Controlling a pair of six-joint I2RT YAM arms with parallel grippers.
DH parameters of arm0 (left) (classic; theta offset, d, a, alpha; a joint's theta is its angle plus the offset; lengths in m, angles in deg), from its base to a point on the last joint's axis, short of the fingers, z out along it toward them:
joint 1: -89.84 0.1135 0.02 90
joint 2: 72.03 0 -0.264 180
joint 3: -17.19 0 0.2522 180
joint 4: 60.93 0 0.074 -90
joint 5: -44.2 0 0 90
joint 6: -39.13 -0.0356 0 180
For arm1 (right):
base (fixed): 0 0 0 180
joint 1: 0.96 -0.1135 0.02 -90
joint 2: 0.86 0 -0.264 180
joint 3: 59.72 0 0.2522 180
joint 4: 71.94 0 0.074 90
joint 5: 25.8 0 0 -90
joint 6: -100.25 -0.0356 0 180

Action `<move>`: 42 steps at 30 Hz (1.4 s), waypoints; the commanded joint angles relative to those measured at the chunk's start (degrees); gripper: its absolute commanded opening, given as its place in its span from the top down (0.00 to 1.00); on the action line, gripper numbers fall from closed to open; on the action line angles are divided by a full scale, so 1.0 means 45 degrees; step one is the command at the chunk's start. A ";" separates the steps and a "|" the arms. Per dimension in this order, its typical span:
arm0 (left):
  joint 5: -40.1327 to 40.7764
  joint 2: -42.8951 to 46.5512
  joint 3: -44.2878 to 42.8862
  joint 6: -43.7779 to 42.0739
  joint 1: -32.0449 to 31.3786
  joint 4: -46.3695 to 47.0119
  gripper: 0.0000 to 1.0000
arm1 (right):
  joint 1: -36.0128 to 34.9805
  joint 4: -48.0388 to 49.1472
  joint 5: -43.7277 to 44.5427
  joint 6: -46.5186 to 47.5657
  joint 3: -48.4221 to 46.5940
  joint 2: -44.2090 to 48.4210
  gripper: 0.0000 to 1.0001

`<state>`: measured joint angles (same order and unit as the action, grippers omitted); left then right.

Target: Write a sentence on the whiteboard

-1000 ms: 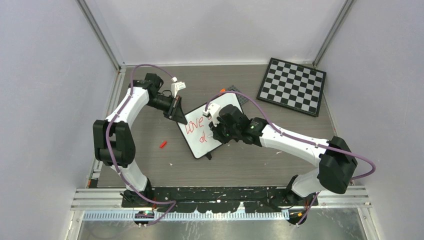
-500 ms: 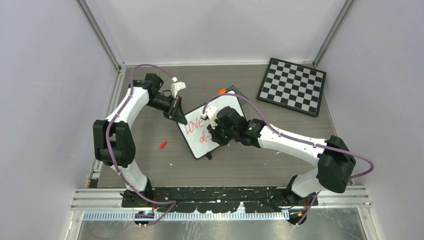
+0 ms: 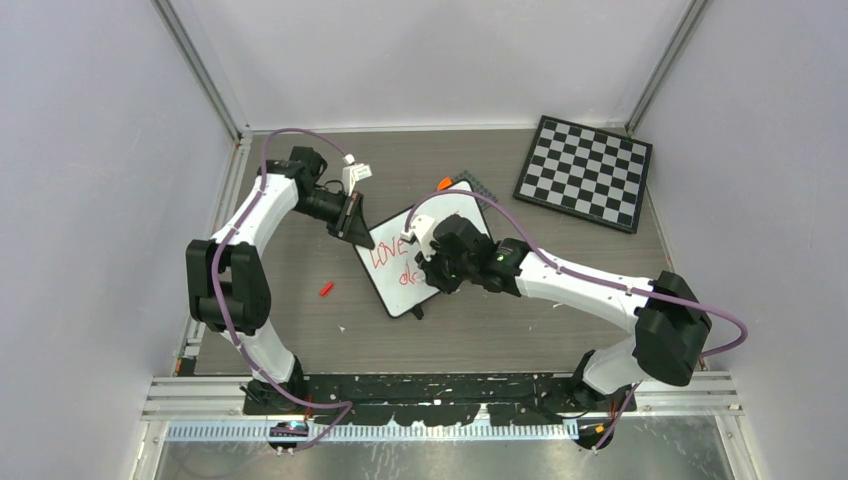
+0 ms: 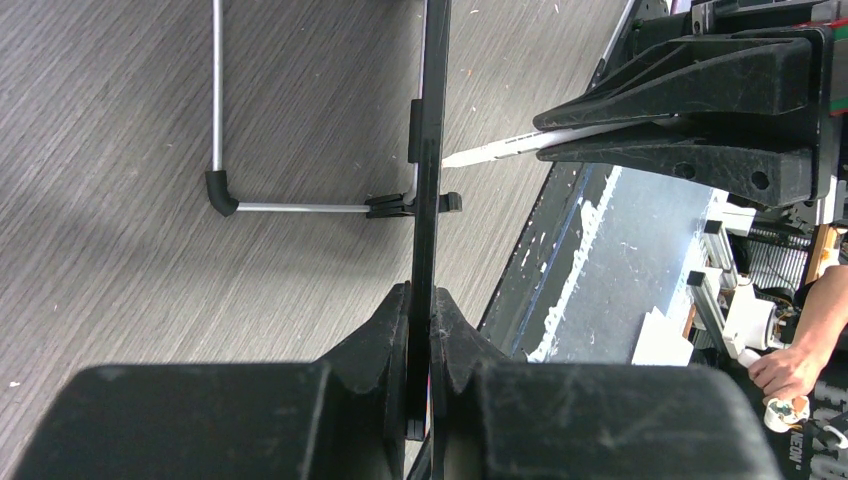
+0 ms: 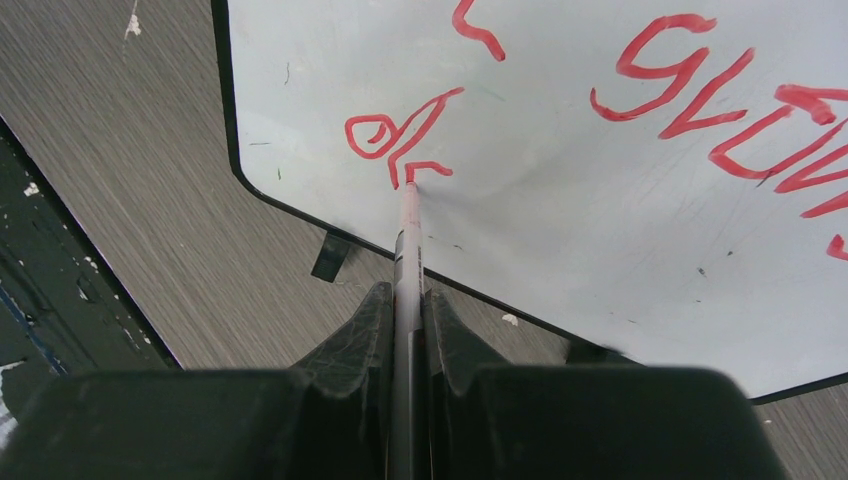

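The whiteboard (image 3: pixel 402 298) stands tilted on its feet at the table's middle. My left gripper (image 3: pixel 352 222) is shut on its far left edge; the left wrist view shows the board edge-on (image 4: pixel 430 120) between the closed fingers (image 4: pixel 421 295). My right gripper (image 3: pixel 432 268) is shut on a thin white marker (image 5: pixel 408 240), whose red tip touches the board (image 5: pixel 600 230). The red sentence (image 3: pixel 389 256) has "LOVE" on the upper line. A few letters (image 5: pixel 400 135) of a lower line end at the marker tip.
A checkered chessboard (image 3: pixel 585 172) lies at the far right. A red cap (image 3: pixel 326 289) rests on the table left of the whiteboard. A small orange piece (image 3: pixel 444 183) and a dark grey slab (image 3: pixel 478 186) lie behind the board. A person's hand (image 4: pixel 790 365) shows beyond the table's near edge.
My right gripper has shifted slightly left with the marker, adding a short red stroke to the lower line. The left arm and the board have stayed still.
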<state>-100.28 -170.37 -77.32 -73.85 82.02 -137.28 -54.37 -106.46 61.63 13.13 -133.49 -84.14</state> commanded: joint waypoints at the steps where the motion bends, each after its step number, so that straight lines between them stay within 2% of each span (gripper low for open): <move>1: 0.0993 0.0057 0.0189 0.0087 -0.0158 0.0136 1.00 | -0.0007 0.0089 0.0445 0.0220 0.0103 0.0235 1.00; 14: 0.0993 0.0097 0.0174 0.0144 -0.0161 0.0137 1.00 | 0.0468 0.0285 0.0978 0.0075 -0.0407 0.0460 1.00; 33: 0.1012 0.0043 0.0121 0.0145 -0.0159 0.0139 1.00 | 0.0543 0.0415 0.0241 -0.0112 -0.0898 0.0407 1.00; 42: 0.1032 0.0101 0.0205 0.0120 -0.0158 0.0136 1.00 | 0.0545 0.0181 0.0219 -0.0004 -0.0488 0.0227 1.00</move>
<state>-100.24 -170.37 -77.32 -73.83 82.02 -137.33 -52.21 -107.20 62.64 13.11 -135.00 -83.49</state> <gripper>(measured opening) 0.093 0.175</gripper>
